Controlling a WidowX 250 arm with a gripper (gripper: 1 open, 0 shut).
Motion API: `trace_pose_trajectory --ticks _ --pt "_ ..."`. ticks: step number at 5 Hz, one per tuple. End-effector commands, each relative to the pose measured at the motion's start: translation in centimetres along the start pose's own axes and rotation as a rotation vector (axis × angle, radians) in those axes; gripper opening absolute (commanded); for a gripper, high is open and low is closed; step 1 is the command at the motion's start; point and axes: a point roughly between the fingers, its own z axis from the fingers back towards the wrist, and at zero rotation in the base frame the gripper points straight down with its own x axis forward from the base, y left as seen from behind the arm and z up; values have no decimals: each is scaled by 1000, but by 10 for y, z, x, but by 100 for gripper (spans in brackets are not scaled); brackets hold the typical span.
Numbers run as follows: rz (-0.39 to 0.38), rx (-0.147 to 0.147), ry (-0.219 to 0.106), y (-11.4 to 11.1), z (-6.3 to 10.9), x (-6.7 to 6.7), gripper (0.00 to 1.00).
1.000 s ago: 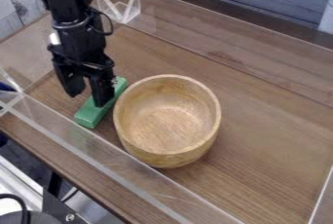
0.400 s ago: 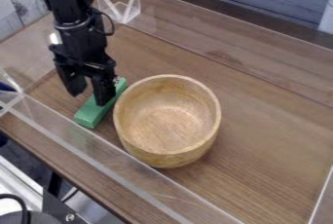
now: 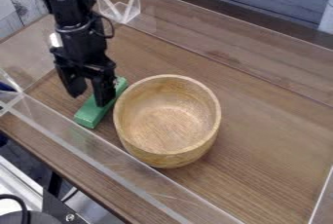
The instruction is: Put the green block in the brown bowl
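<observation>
The green block [image 3: 93, 109] lies flat on the wooden table, just left of the brown bowl [image 3: 166, 120], its far end almost touching the bowl's outer wall. My black gripper [image 3: 85, 88] points straight down over the block's far half. Its fingers are spread open, the right one over the block's middle, the left one off its left side. The block's far end is partly hidden behind the fingers. The bowl is upright and holds nothing.
Low clear acrylic walls [image 3: 78, 145] ring the table [image 3: 267, 92], one running along the near edge just in front of the block and bowl. A clear bracket [image 3: 127, 7] stands at the back behind the arm.
</observation>
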Motion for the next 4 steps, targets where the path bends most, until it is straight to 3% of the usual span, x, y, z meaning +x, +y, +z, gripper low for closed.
trace_pose_trajectory --ticks 1,4 --pt "12 18 -39 6 13 8 100" --pt "19 25 -7 5 -10 9 100"
